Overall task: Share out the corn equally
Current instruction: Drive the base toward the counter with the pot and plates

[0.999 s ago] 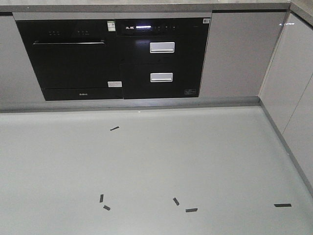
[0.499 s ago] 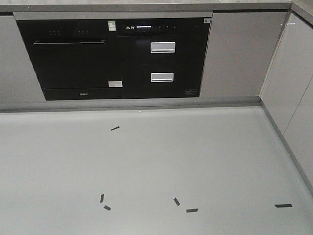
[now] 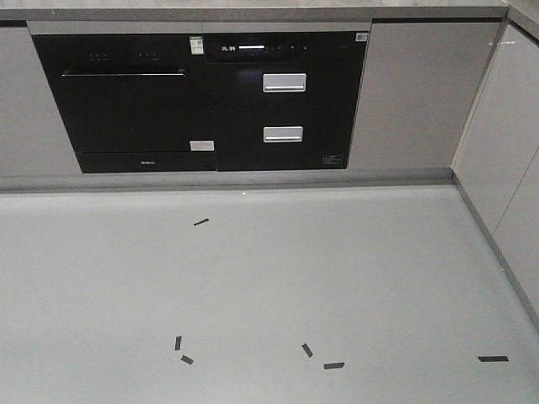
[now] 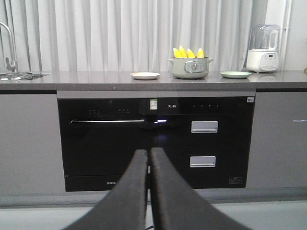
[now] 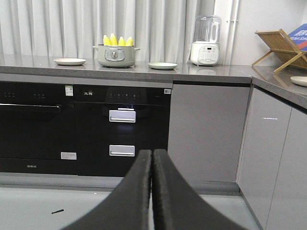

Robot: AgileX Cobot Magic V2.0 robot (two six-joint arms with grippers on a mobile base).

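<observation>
nearest the cameras, the left gripper (image 4: 148,152) has its fingers (image 4: 134,177) pressed together with nothing between them, and the right gripper (image 5: 152,152) is the same, closed and empty. below them lies grey floor (image 3: 269,278) with a few dark tape marks (image 3: 333,365), and beyond that the black built-in appliances (image 4: 153,139) under the worktop (image 4: 86,76), so the robot stands well apart from everything it has to handle. on the worktop the corn (image 4: 187,51) stands upright in a grey-green pot (image 4: 190,68), yellow tips poking above the rim (four can be counted in the left wrist view). a pale plate (image 4: 145,75) sits just beside the pot on one side and a green plate (image 4: 235,74) near it on the other, both bare as far as this low angle shows. by my reading nothing is distributed yet: the approach, every pick and every placement are left, presumably two cobs to each plate.
</observation>
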